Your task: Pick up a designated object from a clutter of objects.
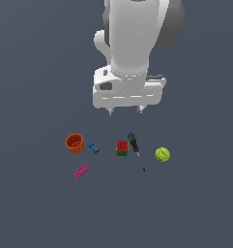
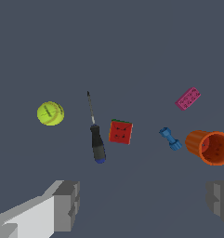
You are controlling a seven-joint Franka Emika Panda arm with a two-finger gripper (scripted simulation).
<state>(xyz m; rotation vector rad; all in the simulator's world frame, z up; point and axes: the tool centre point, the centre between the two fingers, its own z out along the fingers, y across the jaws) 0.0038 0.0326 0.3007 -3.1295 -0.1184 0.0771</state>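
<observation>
- On the dark grey floor [image 1: 36, 208], six small things lie in a loose group under the arm: an orange cup [image 1: 75, 143], a blue piece [image 1: 93, 147], a pink brick [image 1: 80, 170], a red-green cube [image 1: 121, 147], a screwdriver [image 1: 135, 148] and a yellow-green ball [image 1: 162, 154].
- The gripper [image 1: 125, 110] hangs high above the cube and the screwdriver, well apart from all of them. Its fingers [image 2: 67, 204] are spread wide and they hold nothing.
- The pink brick is the thing to take. It lies flat with the studs up, alone at the near edge of the group, toward the exterior view's left. It is just below the cup and the blue piece, and it touches neither of them.
- In my judgement the task is only at the approach: the hand is not yet over the brick.
- To do this step well, the gripper should first travel sideways at this height until it is right above the brick, and only then go down. In this way it passes over the cup and does not push it.
- The brick sits diagonally, so the wrist should turn until the fingers face the two long sides. Gripping across the narrow width looks more secure.
- The brick is low, so the fingertips must come almost to the floor before they close.
</observation>
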